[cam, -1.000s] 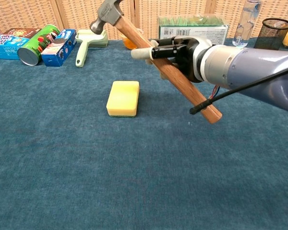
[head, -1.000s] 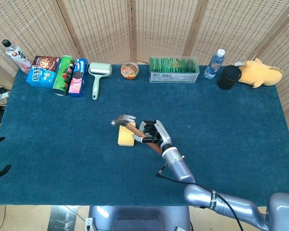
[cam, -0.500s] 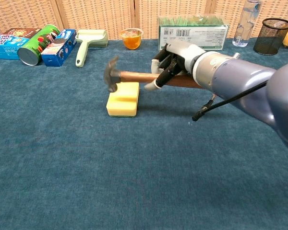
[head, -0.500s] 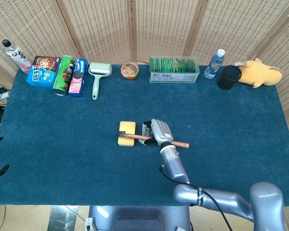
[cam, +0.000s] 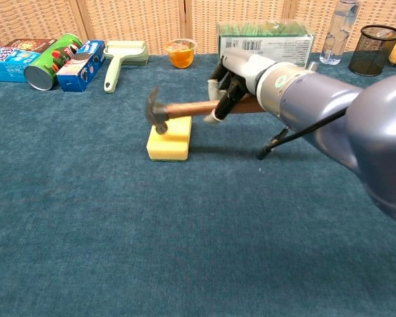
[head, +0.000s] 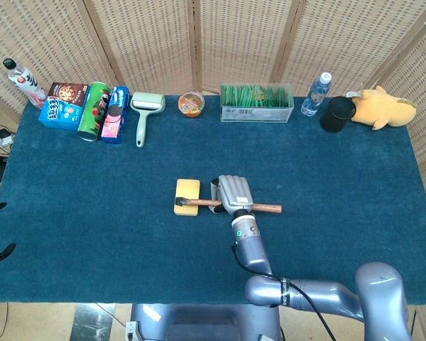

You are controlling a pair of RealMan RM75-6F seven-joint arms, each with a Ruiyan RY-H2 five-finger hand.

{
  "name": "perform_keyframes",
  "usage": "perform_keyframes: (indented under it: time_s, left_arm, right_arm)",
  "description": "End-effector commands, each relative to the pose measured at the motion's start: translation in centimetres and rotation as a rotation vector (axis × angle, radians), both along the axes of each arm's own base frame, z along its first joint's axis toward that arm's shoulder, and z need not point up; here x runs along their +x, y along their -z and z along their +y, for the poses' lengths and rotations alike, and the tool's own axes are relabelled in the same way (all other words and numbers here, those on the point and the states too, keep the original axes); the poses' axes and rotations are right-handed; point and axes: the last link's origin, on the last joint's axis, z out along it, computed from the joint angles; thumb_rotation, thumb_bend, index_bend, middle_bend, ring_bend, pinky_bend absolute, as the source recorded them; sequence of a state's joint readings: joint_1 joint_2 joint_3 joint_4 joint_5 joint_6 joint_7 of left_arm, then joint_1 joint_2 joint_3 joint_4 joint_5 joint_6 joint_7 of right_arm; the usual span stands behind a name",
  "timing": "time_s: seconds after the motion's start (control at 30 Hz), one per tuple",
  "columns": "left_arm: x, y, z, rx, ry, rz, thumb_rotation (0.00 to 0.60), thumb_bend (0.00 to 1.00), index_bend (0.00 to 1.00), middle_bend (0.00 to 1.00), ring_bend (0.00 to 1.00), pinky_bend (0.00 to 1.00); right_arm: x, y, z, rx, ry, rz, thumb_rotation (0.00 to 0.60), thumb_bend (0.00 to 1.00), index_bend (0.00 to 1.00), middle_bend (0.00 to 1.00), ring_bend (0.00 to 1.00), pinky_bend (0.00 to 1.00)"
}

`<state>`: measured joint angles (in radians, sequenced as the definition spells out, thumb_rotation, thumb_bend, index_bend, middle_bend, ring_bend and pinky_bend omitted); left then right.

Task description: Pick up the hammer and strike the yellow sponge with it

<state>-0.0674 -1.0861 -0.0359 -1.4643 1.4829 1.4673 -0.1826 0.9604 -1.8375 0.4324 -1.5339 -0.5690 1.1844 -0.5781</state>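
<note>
My right hand (head: 233,195) (cam: 234,82) grips the wooden handle of the hammer (head: 264,208) (cam: 185,109), which lies level and points left. The metal hammer head (cam: 156,113) presses down on the yellow sponge (head: 187,191) (cam: 172,141) at the middle of the blue table. In the head view the hammer head lies just inside the sponge's left edge. My left hand shows only at the far left edge of the head view.
Along the far edge stand snack boxes (head: 59,111), a green can (head: 94,110), a lint roller (head: 144,111), an orange cup (head: 192,104), a green-filled box (head: 256,104), a water bottle (head: 314,94), a black mesh cup (head: 337,114) and a yellow plush toy (head: 382,106).
The hammer swung down from a raised, tilted pose to level. Its head now rests on the sponge, and my right hand dropped with it.
</note>
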Motion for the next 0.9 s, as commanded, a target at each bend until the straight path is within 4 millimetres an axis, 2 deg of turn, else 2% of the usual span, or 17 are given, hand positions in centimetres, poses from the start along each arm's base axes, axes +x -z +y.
perform_keyframes:
  time_s: [0.03,0.17,0.27,0.4,0.63,0.77,0.9]
  left_arm:
    - [0.2,0.2,0.0,-0.004,0.006,-0.003,0.6,0.23,0.16,0.09,0.01,0.09]
    - [0.3,0.3,0.0,-0.006,0.008,-0.003,0.6,0.23,0.16,0.09,0.01,0.09]
    - [0.4,0.3,0.0,-0.006,0.007,-0.002,0.6,0.23,0.16,0.09,0.01,0.09]
    - [0.6,0.5,0.1,-0.009,0.011,-0.001,0.6,0.23,0.16,0.09,0.01,0.09]
    - [1.4,0.8,0.1,-0.021,0.027,0.006,0.6,0.24,0.16,0.09,0.01,0.09]
    - [1.6,0.9,0.0,-0.021,0.024,0.009,0.6,0.24,0.16,0.09,0.01,0.09]
    - [1.8,1.0,-0.1,-0.023,0.025,0.012,0.6,0.24,0.16,0.09,0.01,0.09]
  right_arm:
    - [0.0,-2.3,0.3,0.093,0.098,-0.288,0.6,0.31,0.95,1.0,1.0,1.0]
    - [-1.8,-3.3,0.4,0.124,0.106,-0.307,0.6,0.3,0.95,1.0,1.0,1.0]
    - [-3.8,-4.0,1.2,0.219,0.157,-0.353,0.6,0.3,0.95,1.0,1.0,1.0]
    - [-5.7,-4.3,1.3,0.186,0.121,-0.278,0.6,0.3,0.95,1.0,1.0,1.0]
    - [-8.7,-3.7,1.7,0.151,0.025,-0.119,0.6,0.29,0.93,1.0,1.0,0.99]
    - [-9.9,-3.3,1.7,0.194,0.016,-0.085,0.6,0.28,0.83,0.96,0.97,0.83]
    - [-11.2,-2.7,1.3,0.176,-0.033,0.025,0.6,0.27,0.72,0.8,0.79,0.64]
